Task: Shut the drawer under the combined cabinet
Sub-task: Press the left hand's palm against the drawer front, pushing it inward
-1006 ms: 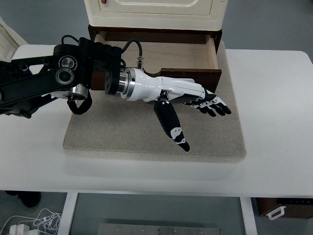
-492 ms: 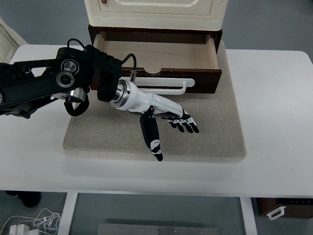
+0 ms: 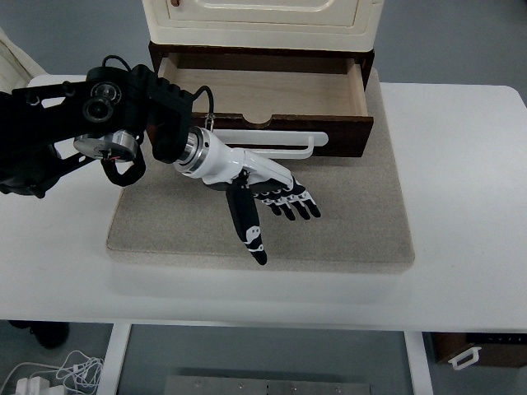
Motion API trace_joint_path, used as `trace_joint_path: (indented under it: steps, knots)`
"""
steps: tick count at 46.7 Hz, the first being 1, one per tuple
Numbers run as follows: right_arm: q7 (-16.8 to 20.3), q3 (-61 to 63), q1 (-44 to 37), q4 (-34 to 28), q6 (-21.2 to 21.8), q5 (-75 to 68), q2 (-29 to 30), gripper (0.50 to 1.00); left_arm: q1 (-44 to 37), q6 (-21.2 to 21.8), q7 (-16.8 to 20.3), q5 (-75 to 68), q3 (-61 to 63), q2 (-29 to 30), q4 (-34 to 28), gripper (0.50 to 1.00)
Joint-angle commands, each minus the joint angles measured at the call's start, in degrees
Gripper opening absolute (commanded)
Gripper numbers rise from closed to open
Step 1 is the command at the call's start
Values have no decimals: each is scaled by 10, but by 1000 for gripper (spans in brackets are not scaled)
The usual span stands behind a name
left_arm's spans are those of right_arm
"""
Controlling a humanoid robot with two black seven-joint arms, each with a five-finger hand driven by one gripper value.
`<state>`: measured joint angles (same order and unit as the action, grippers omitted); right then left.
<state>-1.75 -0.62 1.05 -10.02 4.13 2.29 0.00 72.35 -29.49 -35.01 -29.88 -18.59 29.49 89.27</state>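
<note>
the robot's left hand (image 3: 263, 191), fingers spread flat and holding nothing, hangs over the grey mat (image 3: 354, 222) after sliding back toward the left and away from the drawer front it covered a second ago; the white handle (image 3: 276, 141), hidden behind the wrist then, is now in plain sight. the drawer (image 3: 272, 95) under the cream cabinet (image 3: 259, 20) stands pulled out just as far as before, its pale wooden floor bare, its dark front panel overhanging the mat's far edge. the retreat suggests the hand is being repositioned rather than pushing, so the closing itself appears not yet begun. the hand sits just in front of the panel, apart from it, palm facing down, thumb pointing toward the near edge of the white table (image 3: 461, 164). nothing lies on the mat between hand and drawer, and nothing inside the drawer would block its travel; the black forearm (image 3: 74, 132) reaches in from the left edge. the right arm is out of sight.
</note>
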Motion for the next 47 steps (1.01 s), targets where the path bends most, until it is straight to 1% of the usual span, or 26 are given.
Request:
trace_joint_path:
  steps: [1,32,44,47]
  knots:
    - [0,0,-1,0,0,0,0,952,6,-1,0,2,2,1,-1,999]
    - [0,0,0,0,0,0,0,952,8,3,0,-7,10,-3,-29,999]
    - [0,0,0,0,0,0,0,952,13,-2,0,-10,11,-4,-48,999]
    - [0,0,0,0,0,0,0,952,21,-6,0,-11,11,-5,-62,999]
